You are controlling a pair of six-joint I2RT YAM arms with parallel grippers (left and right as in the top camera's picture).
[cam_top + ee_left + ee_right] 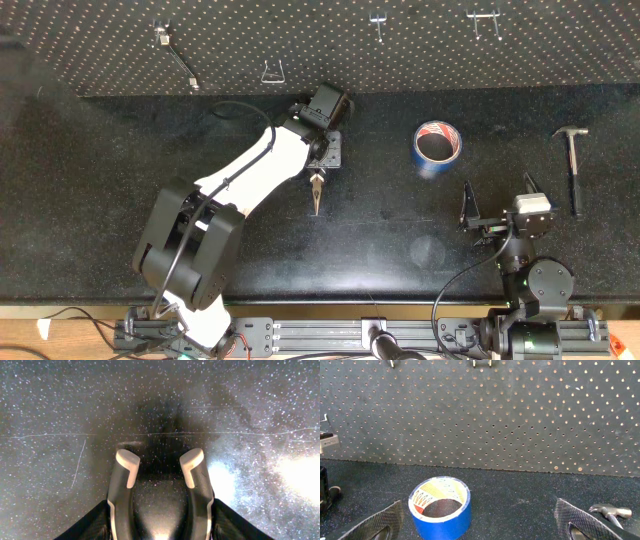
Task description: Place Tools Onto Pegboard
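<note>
Pickup step, we judge: left gripper [160,462] closed on the pliers [317,190]; next, lift them. Right gripper [479,510] gaping, empty.

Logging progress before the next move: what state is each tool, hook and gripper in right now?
Left gripper: closed on the pliers, low over the table.
Right gripper: open, holding nothing.
Tape roll: on the table, hole upward, not hung.
Hammer: lying flat on the table, not hung.
Slim tool: hanging on the pegboard.
Other hooks: empty.
</note>
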